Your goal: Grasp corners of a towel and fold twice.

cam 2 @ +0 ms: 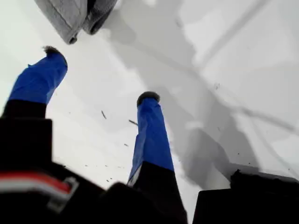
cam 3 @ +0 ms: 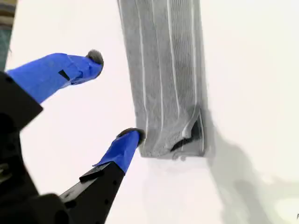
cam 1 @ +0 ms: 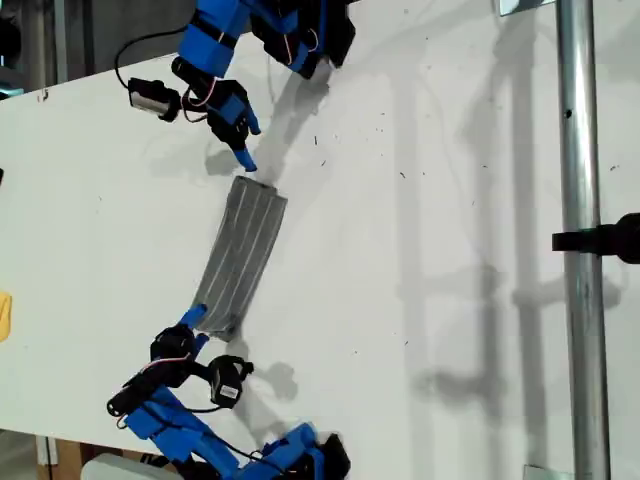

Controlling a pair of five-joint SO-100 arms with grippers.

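Here the towel (cam 1: 241, 257) is seen folded into 1 narrow strip, lying flat on the white bench (cam 1: 420, 250) toward the exterior view's left, away from all edges. My first gripper (cam 2: 100, 74) is released, jaws apart, empty, just off 1 short end. My second gripper (cam 3: 114, 95) is also released, its lower fingertip (cam 3: 133, 135) beside the other end's corner; contact cannot be told.

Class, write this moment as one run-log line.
towel: folded narrow strip | my first gripper: open, off towel | my second gripper: open, beside towel end
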